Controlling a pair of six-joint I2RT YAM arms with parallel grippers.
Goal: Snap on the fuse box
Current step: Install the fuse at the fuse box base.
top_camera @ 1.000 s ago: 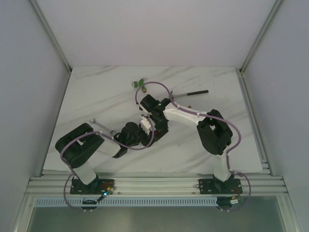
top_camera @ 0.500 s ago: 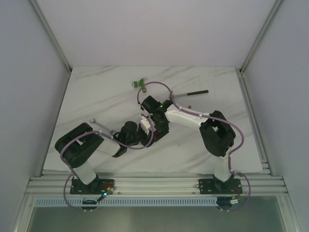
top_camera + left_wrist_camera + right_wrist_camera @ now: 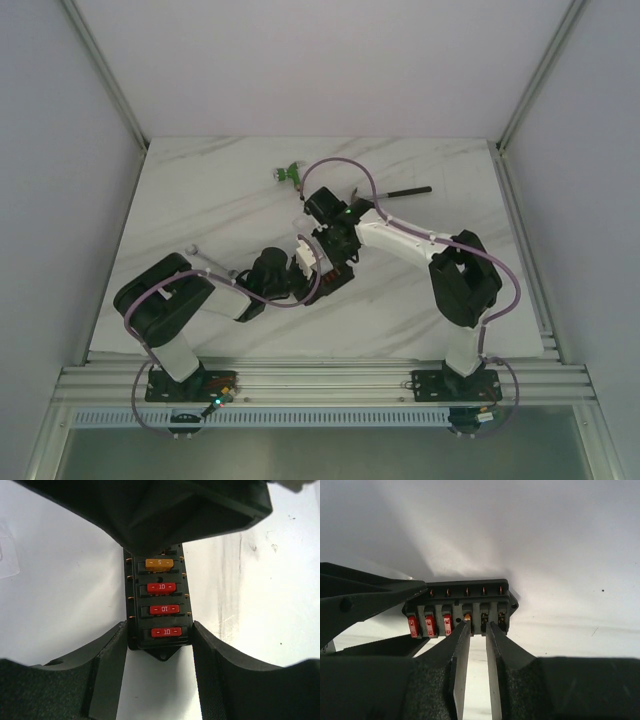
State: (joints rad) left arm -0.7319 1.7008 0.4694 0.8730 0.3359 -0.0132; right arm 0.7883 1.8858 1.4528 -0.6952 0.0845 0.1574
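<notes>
Right gripper [image 3: 477, 625] has lifted back, jaws eased slightly apart and empty, while your left gripper [image 3: 159, 630] pinches the fuse box [image 3: 465, 597] at mid-table [image 3: 200, 190], likely steadying it.

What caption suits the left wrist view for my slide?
Left claw holds the fuse box by its sides, three red fuses and one orange fuse visible.

Top external: high behind the arm bases [image 3: 185, 383], looking down on the white marble-veined table [image 3: 200, 200]. Both wrist views share the small black plastic fuse box [image 3: 159, 605]: left low beside it, right close above.
</notes>
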